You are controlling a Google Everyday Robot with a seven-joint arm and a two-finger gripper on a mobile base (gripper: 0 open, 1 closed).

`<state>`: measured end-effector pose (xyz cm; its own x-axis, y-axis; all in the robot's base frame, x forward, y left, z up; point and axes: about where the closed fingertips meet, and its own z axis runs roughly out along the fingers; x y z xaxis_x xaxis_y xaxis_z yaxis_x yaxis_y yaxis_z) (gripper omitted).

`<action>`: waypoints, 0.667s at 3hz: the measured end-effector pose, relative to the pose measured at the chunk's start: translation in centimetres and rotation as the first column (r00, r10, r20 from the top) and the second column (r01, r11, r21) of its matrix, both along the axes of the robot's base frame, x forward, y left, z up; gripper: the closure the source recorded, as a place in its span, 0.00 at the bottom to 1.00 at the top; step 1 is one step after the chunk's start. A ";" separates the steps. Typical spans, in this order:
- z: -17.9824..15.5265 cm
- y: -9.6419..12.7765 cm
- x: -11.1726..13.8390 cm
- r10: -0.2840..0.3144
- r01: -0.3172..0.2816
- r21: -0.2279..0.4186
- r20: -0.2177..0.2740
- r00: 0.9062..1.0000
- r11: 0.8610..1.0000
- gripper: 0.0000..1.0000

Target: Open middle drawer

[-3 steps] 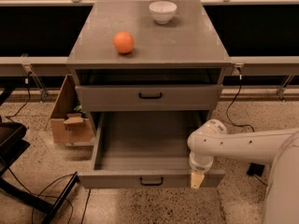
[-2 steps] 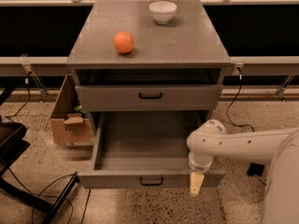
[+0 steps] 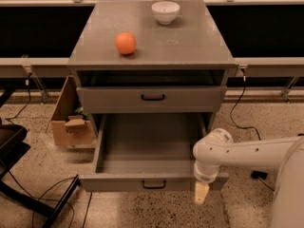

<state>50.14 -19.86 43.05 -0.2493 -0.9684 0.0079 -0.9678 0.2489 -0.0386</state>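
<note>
Middle drawer (image 3: 118,182) stands well out, tray showing only bare grey floor. Gripper (image 3: 202,194) hangs just off the front's right end; wide or closed, I cannot tell. Best to back straight away without nudging the front inward. White bowl (image 3: 165,11) on the bench (image 3: 190,42), contents hidden

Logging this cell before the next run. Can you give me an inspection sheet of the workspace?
Surface: grey cabinet top, carrying two items.
Job's things: middle drawer pulled out, nothing seen inside; drawer above shut.
Clutter: orange and white bowl on the cabinet.
Grippers: end effector pointing down, in front of the open drawer's right end.
Cables: black cable on the floor at left; another hanging at right.
Surroundings: cardboard box left of the cabinet; speckled floor.
</note>
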 end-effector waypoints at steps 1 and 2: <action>-2.9 0.4 -5.1 -0.014 0.018 0.039 -0.097 0.995 0.999 0.37; -2.4 0.4 -5.3 -0.015 0.019 0.040 -0.102 0.995 0.999 0.61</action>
<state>44.81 -19.47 40.61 -0.2656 -0.9641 -0.0056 -0.9618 0.2646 0.0700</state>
